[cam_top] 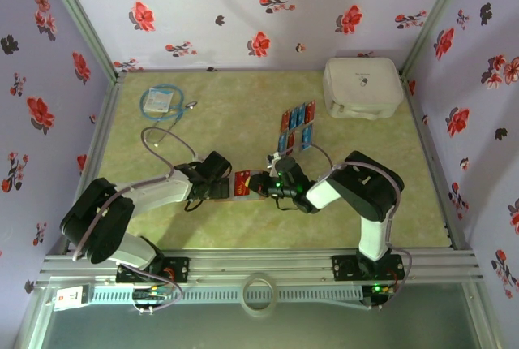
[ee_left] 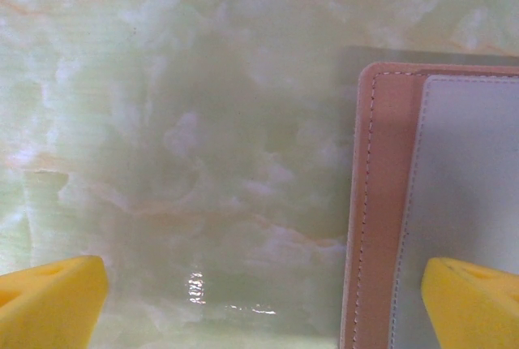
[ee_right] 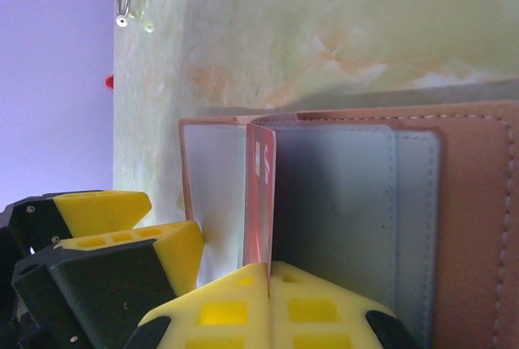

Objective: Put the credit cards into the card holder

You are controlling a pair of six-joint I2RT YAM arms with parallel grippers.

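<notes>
The card holder (cam_top: pixel 243 186) lies open on the table between the two grippers, reddish-brown with greyish clear pockets (ee_right: pixel 340 203). My right gripper (ee_right: pixel 269 272) is shut on a red credit card (ee_right: pixel 261 195), held edge-on with its far end at the holder's inner pockets. My left gripper (ee_left: pixel 259 308) is open at the holder's left edge (ee_left: pixel 381 203); one yellow fingertip (ee_left: pixel 474 304) is over the clear pocket, the other (ee_left: pixel 49 300) over bare table. Several red and blue credit cards (cam_top: pixel 296 128) lie in rows behind the holder.
A white box (cam_top: pixel 362 87) stands at the back right. A coiled blue cable (cam_top: pixel 162 104) lies at the back left. Flowered walls enclose the green marbled table (cam_top: pixel 203 130) on three sides.
</notes>
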